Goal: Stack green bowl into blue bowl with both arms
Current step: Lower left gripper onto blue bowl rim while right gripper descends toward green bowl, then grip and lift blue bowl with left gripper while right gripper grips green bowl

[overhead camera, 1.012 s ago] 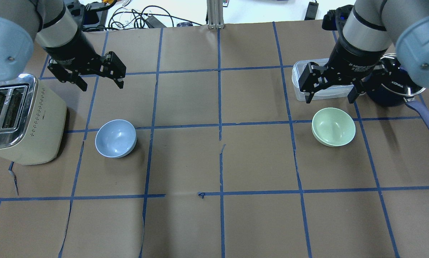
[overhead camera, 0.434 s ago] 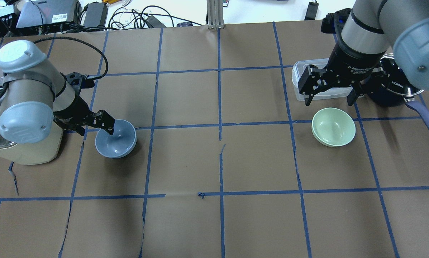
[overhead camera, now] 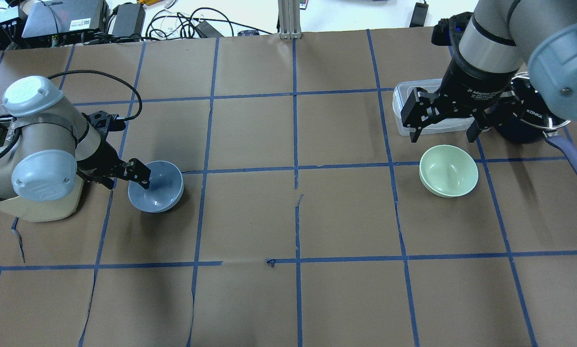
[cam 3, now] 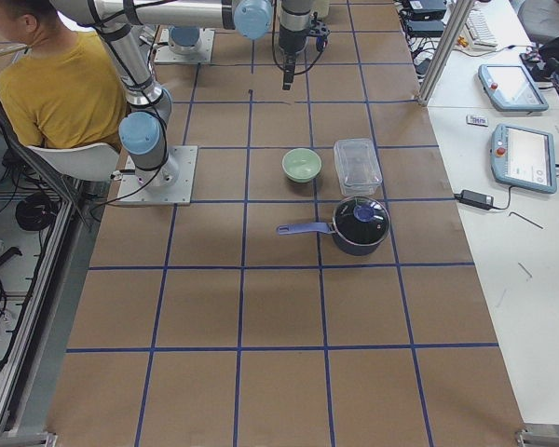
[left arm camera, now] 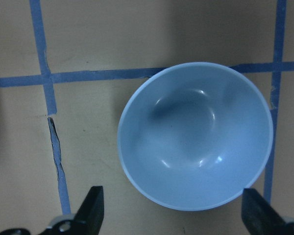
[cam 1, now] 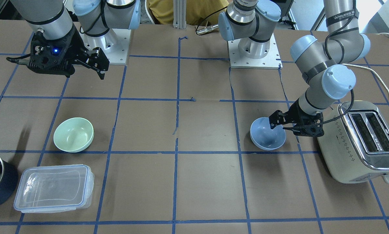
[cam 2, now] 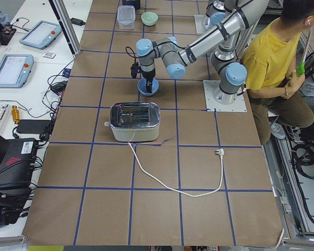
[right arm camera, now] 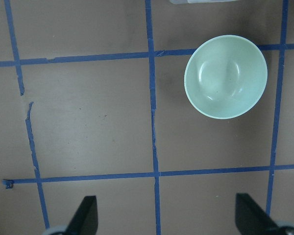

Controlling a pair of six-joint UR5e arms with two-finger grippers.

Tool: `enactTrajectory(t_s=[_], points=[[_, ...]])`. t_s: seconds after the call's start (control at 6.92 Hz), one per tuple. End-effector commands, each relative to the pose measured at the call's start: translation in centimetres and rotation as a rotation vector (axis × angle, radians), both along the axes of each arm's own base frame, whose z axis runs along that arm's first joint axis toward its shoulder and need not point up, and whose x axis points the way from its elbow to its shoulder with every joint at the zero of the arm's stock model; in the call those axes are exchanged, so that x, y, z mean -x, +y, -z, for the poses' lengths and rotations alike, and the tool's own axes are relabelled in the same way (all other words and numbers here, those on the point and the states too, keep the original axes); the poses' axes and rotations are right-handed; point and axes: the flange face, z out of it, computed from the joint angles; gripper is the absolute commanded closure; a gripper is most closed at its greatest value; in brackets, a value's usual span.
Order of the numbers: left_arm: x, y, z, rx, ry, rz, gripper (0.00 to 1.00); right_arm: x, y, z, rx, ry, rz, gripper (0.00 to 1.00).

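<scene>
The green bowl is small, round, pale mint and matte. It stands upright on the table, toward 3 o'clock in the overhead view. The blue bowl, a periwinkle match in size, stands upright toward 9 o'clock, well apart from it. The left tool is spread wide and grips nothing, low over the blue bowl's 9 o'clock rim. The right tool hangs wide open and empty at the green bowl's 12 o'clock. A second ago the left tool was high at the blue bowl's 11 o'clock, and it has since come down to just above the rim. The right tool has barely shifted, and neither bowl has moved.
</scene>
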Motion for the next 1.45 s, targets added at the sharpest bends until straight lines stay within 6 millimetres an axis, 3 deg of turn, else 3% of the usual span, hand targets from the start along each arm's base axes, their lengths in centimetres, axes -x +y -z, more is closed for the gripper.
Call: enactTrajectory(t_s=[0.0, 0.14, 0.29, 0.43, 0.72, 0.87, 1.01, 1.16, 1.3], points=[[-0.5, -0.8, 2.2, 0.022, -0.003, -0.004, 0.32, 0.3, 0.0, 0.1, -0.011, 0.002, 0.008, 0.00], [-0.5, -0.9, 2.6, 0.021, 0.001, 0.005, 0.62, 0.3, 0.1, 0.2, -0.016, 0.001, 0.008, 0.00], [-1.0, -0.7, 3.0, 0.003, 0.011, -0.004, 0.76, 0.3, 0.1, 0.2, -0.016, 0.001, 0.008, 0.00], [-0.7, -1.0, 2.2, 0.031, 0.054, -0.013, 1.00, 0.4, 0.1, 0.2, -0.016, 0.003, 0.007, 0.00], [0.7, -1.0, 0.7, 0.028, 0.060, -0.009, 1.00, 0.4, 0.3, 2.1, -0.049, 0.003, 0.005, 0.00], [3.2, -2.4, -1.3, 0.043, 0.107, -0.051, 1.00, 0.3, 0.6, 4.3, -0.058, -0.003, -0.005, 0.00], [9.1, -3.0, -5.2, 0.011, 0.120, -0.102, 1.00, 0.6, 0.1, 5.7, -0.001, 0.000, -0.042, 0.00], [15.5, -2.7, -7.0, 0.014, 0.105, -0.102, 1.00, 1.5, -0.7, 8.0, 0.049, 0.012, -0.093, 0.00], [20.7, -2.1, -6.1, 0.016, 0.099, -0.110, 1.00, 3.4, -2.6, 10.7, 0.122, 0.017, -0.125, 0.00]])
